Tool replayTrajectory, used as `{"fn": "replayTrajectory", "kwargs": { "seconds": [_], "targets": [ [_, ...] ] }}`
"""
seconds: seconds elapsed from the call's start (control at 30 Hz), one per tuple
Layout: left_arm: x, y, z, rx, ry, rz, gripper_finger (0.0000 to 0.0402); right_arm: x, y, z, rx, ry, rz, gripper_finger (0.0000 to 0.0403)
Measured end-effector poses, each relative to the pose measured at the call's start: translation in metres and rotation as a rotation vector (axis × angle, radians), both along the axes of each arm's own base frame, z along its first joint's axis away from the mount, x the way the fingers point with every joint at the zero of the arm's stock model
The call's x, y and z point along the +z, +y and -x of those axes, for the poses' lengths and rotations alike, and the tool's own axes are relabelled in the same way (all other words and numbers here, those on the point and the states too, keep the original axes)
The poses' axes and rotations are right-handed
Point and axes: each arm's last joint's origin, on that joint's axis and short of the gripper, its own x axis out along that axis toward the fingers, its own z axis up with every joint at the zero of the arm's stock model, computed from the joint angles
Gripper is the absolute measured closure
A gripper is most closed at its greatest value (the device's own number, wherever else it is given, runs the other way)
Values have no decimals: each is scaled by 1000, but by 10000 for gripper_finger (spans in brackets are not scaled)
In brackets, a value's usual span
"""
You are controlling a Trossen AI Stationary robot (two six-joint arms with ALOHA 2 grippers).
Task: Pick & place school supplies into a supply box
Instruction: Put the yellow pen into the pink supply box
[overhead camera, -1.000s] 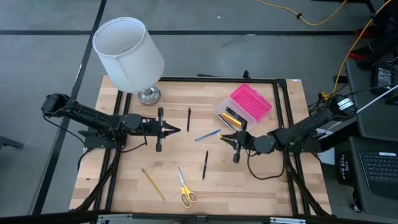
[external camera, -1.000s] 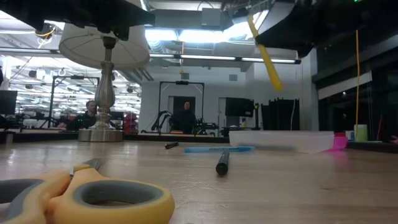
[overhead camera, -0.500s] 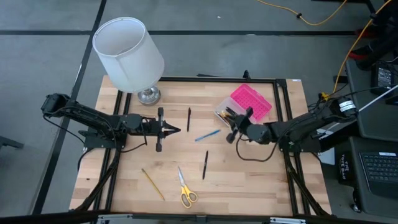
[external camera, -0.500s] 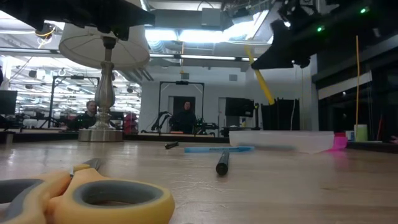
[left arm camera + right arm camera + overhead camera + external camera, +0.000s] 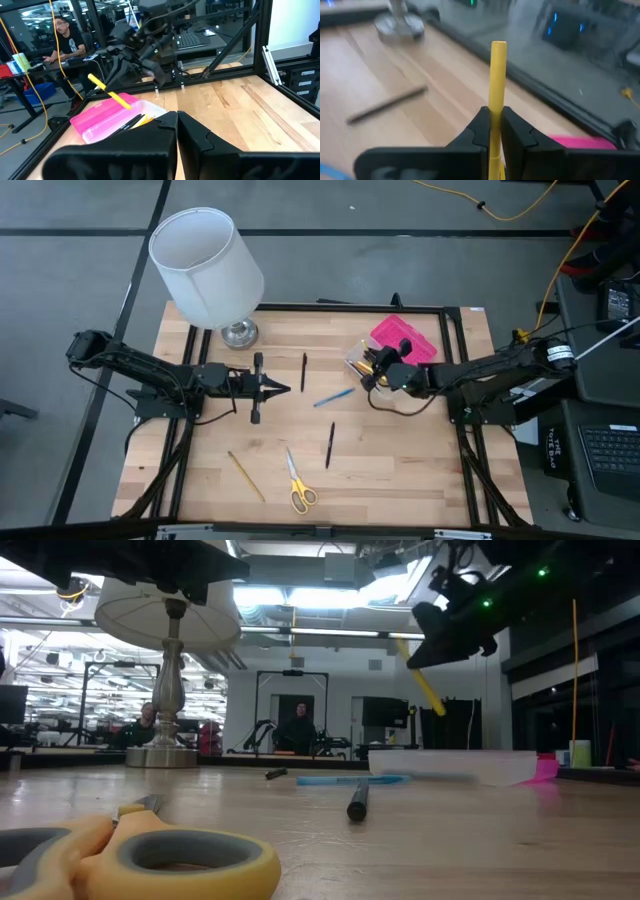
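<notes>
My right gripper (image 5: 380,370) hangs over the supply box (image 5: 372,363), shut on a yellow pencil (image 5: 428,690). The box has a clear base holding several pens and an open pink lid (image 5: 405,340). My left gripper (image 5: 282,389) waits shut and empty over the table's left middle. Loose on the table lie a black pen (image 5: 304,371), a blue pen (image 5: 333,397), another black pen (image 5: 329,444), a yellow pencil (image 5: 245,476) and yellow-handled scissors (image 5: 298,486). My right gripper pinches the yellow pencil's shaft (image 5: 497,97) between its two fingers (image 5: 481,125). It comes in from the table's right, pointing slightly down. The pencil is lifted clear and slants, its lower end (image 5: 131,103) above the box's clear base.
A white-shaded lamp (image 5: 207,265) on a metal foot (image 5: 238,333) stands at the far left corner. A black frame (image 5: 455,350) runs round the table. People sit in the room beyond.
My right gripper has swung toward the table's far edge with the yellow pencil, turning as it went. It came from beside the blue pen to over the supply box. The pencil stays held and slanted, clear of the table.
</notes>
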Motion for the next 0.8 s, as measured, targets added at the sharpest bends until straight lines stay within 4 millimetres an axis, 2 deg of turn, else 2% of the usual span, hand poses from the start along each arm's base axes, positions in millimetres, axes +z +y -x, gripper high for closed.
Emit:
{"fn": "replayTrajectory", "kwargs": {
  "seconds": [0.27,0.6,0.8],
  "targets": [
    [0,0,0,0,0,0,400,21,-21,5,-52,230,-202,376],
    [0,0,0,0,0,0,400,20,-46,9,97,353,-301,376],
    [0,0,0,0,0,0,396,17,-65,15,103,385,-335,376]
  ]
}}
